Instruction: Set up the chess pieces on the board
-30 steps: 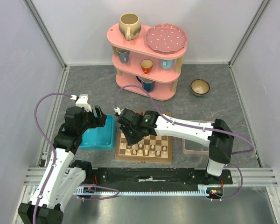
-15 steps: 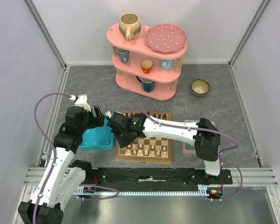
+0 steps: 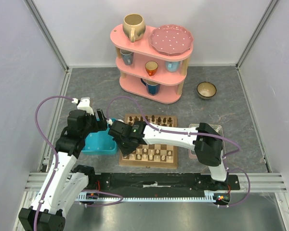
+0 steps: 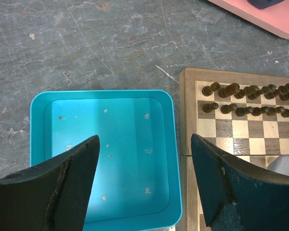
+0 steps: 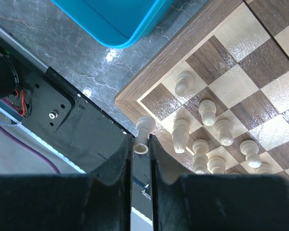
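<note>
The checkered wooden board (image 3: pixel 171 163) lies in front of the arms, with several cream chess pieces (image 3: pixel 149 154) on its near rows and dark ones at the far side. My right gripper (image 5: pixel 140 144) is shut on a cream chess piece (image 5: pixel 144 129), held above the board's near left corner (image 5: pixel 130 98); several cream pieces (image 5: pixel 208 111) stand on squares just beside it. In the top view the right gripper (image 3: pixel 121 140) sits at the board's left edge. My left gripper (image 4: pixel 144 183) is open and empty above the turquoise tray (image 4: pixel 106 159), which holds no pieces.
A pink three-tier shelf (image 3: pixel 151 62) with cups and a plate stands at the back. A small bowl (image 3: pixel 206 89) sits at the back right. A clear pink-rimmed tray (image 3: pixel 195 153) lies right of the board, mostly under the right arm. Dark chessmen (image 4: pixel 250 98) fill the far rows.
My right gripper has shifted a little left and nearer, to the board's near left corner, carrying the cream piece. The left arm has stayed over the turquoise tray.
</note>
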